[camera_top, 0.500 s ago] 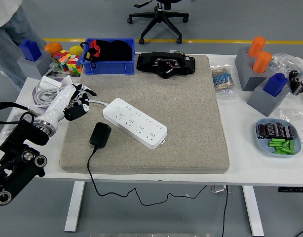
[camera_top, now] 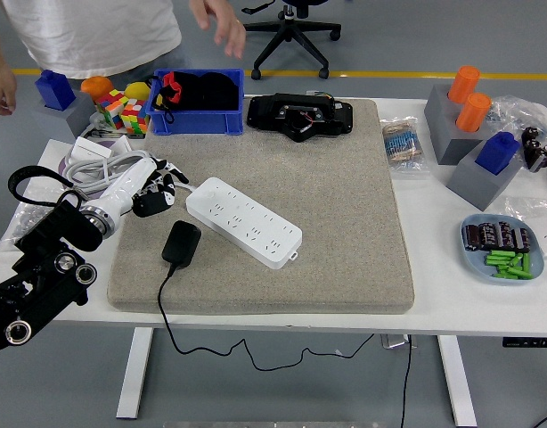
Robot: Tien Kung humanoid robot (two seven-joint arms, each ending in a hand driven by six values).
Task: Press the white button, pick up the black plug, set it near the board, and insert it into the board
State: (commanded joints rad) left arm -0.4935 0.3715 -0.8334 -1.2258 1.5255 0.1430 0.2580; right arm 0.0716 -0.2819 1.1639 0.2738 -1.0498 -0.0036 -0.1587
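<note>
Black plug (camera_top: 181, 242), a small rounded plastic adapter w/ a thin black cord trailing off the table's near edge, lies flat on the beige felt mat (camera_top: 345, 205), touching nothing but its cord. It sits just left of the white plastic power strip (camera_top: 243, 221), near that strip's lower-left side.

Risks, as a guess: left hand (camera_top: 153, 187), white w/ black fingertips, hovers just left of the strip's upper-left end, close to the white cable there. Fingers loosely curled, gripping nothing. A press could miss the strip's button (too small to make out) or shove the strip sideways into the plug.

Plug is below-right of the hand, apart from it. Right hand isn't visible.

A person stands beyond the strip, one hand in the air.
</note>
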